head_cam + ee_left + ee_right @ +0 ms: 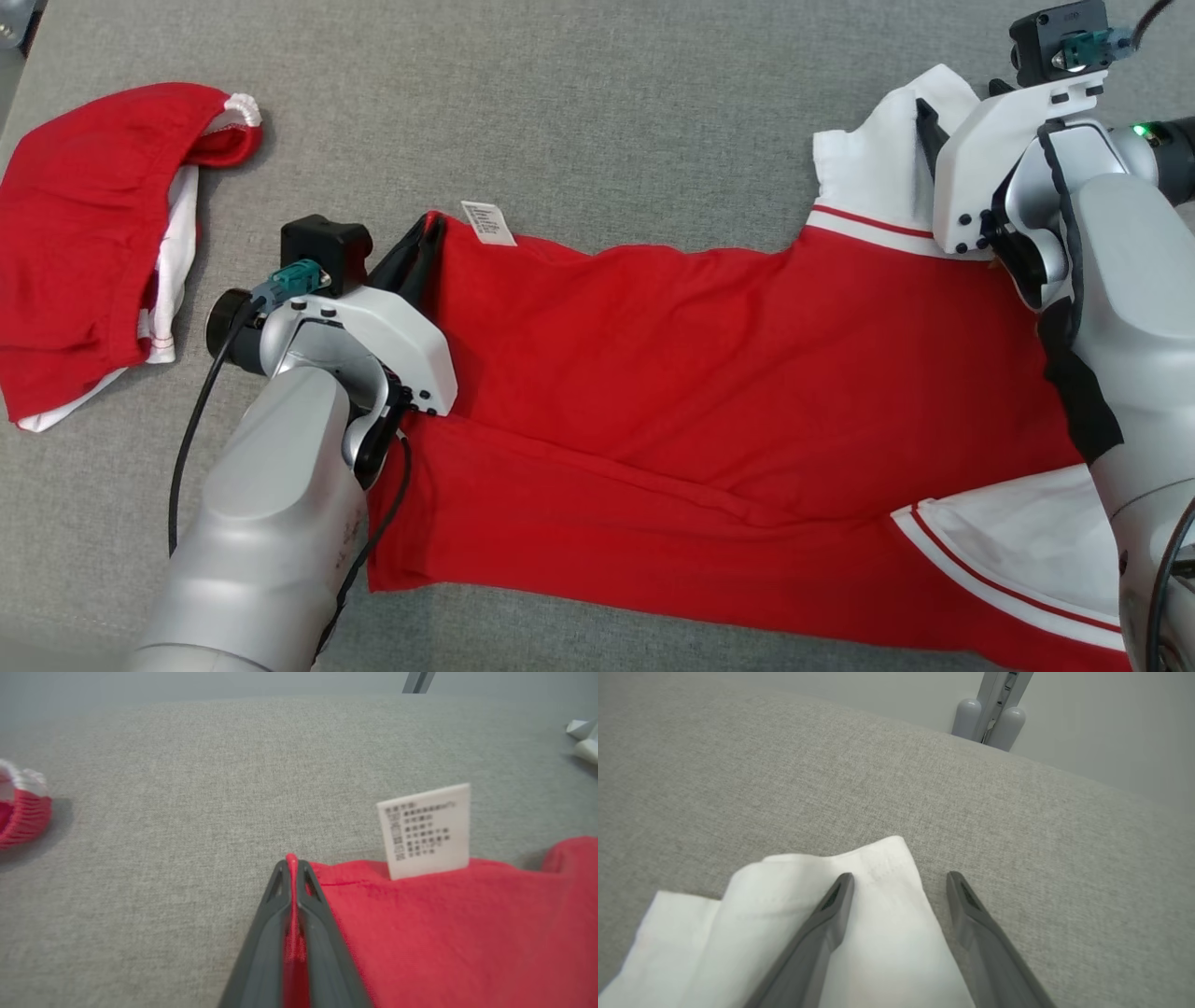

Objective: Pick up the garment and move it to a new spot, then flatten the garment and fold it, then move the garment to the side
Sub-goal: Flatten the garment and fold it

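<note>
The garment (709, 373) is a red shirt with white sleeves, spread across the grey surface. A white care label (487, 222) sticks out of its far left edge, also in the left wrist view (427, 830). My left gripper (425, 235) is shut on the red corner of the hem (292, 891), with fabric pinched between its fingers. My right gripper (900, 879) stands open over the white sleeve (859, 933), one finger over the cloth and the other past its edge. In the head view that sleeve (878, 159) lies at the far right beside the right wrist.
A second red and white garment (89, 252) lies bunched at the far left; its ribbed cuff (23, 807) shows in the left wrist view. The grey fabric surface (579, 112) stretches beyond the shirt. A grey post (994, 714) stands past the surface's far edge.
</note>
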Available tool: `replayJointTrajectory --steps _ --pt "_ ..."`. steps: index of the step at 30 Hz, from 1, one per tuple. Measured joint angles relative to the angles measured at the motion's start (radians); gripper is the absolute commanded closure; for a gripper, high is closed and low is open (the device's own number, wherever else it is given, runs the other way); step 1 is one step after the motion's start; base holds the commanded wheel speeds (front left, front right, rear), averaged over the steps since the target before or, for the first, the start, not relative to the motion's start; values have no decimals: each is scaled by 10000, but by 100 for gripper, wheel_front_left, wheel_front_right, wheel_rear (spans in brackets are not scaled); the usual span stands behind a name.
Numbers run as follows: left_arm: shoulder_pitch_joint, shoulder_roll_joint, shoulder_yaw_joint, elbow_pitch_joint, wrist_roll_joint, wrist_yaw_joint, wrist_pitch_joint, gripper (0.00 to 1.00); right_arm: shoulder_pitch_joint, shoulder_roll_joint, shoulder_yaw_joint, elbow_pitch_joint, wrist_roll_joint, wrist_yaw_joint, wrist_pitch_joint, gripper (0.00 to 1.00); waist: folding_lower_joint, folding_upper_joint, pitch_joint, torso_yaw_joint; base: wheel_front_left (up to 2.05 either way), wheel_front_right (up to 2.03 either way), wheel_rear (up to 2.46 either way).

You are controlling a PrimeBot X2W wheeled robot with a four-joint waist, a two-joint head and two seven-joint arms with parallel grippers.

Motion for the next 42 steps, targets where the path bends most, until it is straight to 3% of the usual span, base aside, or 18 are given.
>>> replayJointTrajectory --steps 5,6,7,12,18,25,32,42 --pt "-143 -61 -364 -71 -380 0 -205 100 -516 10 69 619 -265 -2 307 0 0 0 292 289 0 0 0" --pt "-153 -67 -385 -54 -435 0 -244 100 -576 2 56 704 -278 -2 357 10 0 0 324 301 0 0 0" --pt "-163 -73 -395 -17 -458 -2 -290 100 -633 2 56 788 -339 0 362 100 0 0 346 301 0 0 0" --pt "-264 -27 -280 150 -644 -8 -606 100 -760 -50 -19 911 -529 13 98 100 0 0 332 218 0 0 0" --pt "-372 211 94 362 -886 182 -955 100 -752 -376 -786 616 -1181 0 -1446 100 0 0 44 39 0 0 0" --pt "-320 708 445 537 -1037 309 -1177 100 -310 186 -1641 487 -1565 0 -3127 100 0 0 -492 -427 0 0 0" --pt "547 1062 591 529 -1028 311 -1248 100 1160 535 -1657 451 -470 0 -4491 100 0 0 -1350 -1003 0 0 0" --pt "2971 1208 1011 -25 -1035 522 -1262 100 4525 631 54 -1266 1868 0 -4711 100 0 0 -2747 -1853 0 0 0"
